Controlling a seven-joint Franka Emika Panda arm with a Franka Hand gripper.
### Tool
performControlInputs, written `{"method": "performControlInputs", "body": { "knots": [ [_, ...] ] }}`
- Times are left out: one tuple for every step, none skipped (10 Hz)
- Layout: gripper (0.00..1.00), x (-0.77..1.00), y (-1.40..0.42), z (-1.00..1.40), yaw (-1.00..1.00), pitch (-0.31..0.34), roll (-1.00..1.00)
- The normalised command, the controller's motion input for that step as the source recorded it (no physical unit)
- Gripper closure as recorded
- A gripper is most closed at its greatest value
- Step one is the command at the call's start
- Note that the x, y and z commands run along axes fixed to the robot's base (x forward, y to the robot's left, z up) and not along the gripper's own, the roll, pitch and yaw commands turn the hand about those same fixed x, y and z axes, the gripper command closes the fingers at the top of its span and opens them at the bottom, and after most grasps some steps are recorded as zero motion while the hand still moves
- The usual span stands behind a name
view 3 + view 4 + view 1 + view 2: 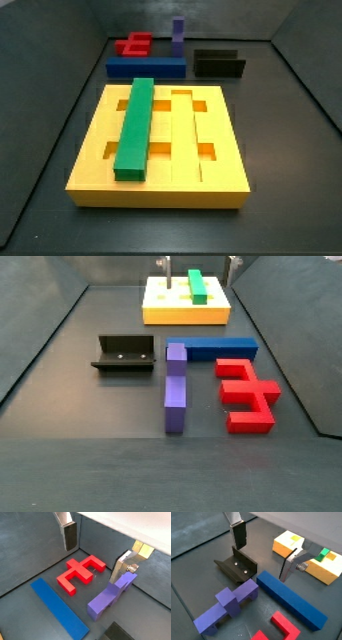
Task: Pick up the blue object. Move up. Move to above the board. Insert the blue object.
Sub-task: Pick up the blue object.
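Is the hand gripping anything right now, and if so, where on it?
Nothing is held. The hand is open above the floor, and the blue object lies untouched beside the purple piece.

No readable text or markings.

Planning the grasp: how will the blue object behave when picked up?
The blue object looks rigid, so probably no flex. Its flat faces suggest it won't roll. Being long, it may tilt if gripped off-centre. The gripper hangs open above the floor.
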Motion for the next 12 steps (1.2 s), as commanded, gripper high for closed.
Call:
{"method": "performControlInputs", "body": {
  "knots": [
    [0.0,0.0,0.0,-0.02,0.0,0.0,0.0],
    [0.0,0.0,-0.01,-0.11,0.0,-0.037,0.0],
    [0.0,0.0,-0.06,-0.16,0.0,-0.059,-0.03],
    [0.0,0.0,-0.09,-0.23,-0.03,-0.111,-0.11],
    [0.0,0.0,-0.13,-0.18,-0.13,-0.163,-0.11],
    [0.0,-0.04,-0.19,-0.16,-0.18,-0.201,-0.11],
    [0.0,0.0,-0.17,-0.17,-0.21,-0.173,-0.13],
    [0.0,0.0,-0.13,-0.14,-0.26,-0.107,-0.16],
    [0.0,0.0,-0.13,-0.12,-0.37,-0.076,-0.15],
    [0.0,0.04,-0.07,-0.06,-0.49,-0.067,-0.18],
    [0.0,0.07,0.0,0.0,-0.71,-0.041,-0.15],
    [0.0,0.12,0.0,0.0,-0.77,-0.027,-0.17]
  ]
}}
